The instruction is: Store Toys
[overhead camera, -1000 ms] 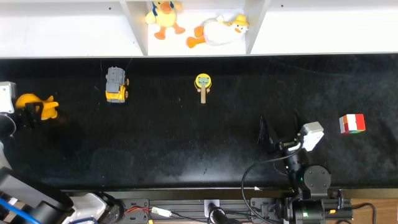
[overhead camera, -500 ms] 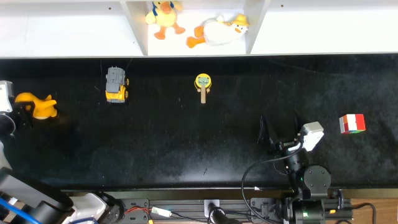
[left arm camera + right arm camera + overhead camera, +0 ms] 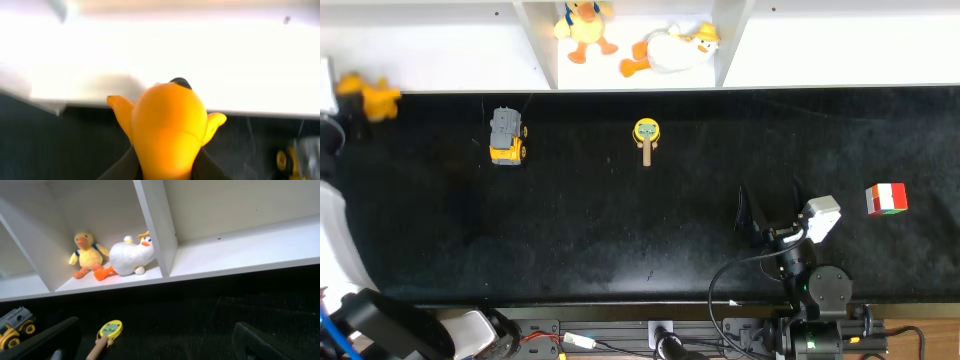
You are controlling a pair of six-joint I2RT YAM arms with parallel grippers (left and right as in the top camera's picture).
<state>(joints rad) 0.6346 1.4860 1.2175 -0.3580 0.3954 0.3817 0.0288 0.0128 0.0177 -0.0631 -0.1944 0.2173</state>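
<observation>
Left fingers (image 3: 117, 170) clamp orange toy (image 3: 167, 130); right fingers (image 3: 50, 335) spread wide.

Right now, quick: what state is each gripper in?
Left gripper: closed, holding the orange toy.
Right gripper: open, holding nothing.

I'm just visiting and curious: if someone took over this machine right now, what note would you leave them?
Left gripper: shut on the orange toy, raised near the shelf's left compartment, not yet set down.
Right gripper: open, holding nothing, over the black table.
Done: yellow duck and white goose sit in the middle compartment.
To do: place the orange toy, then store the truck, paddle toy and cube, all on the table.
</observation>
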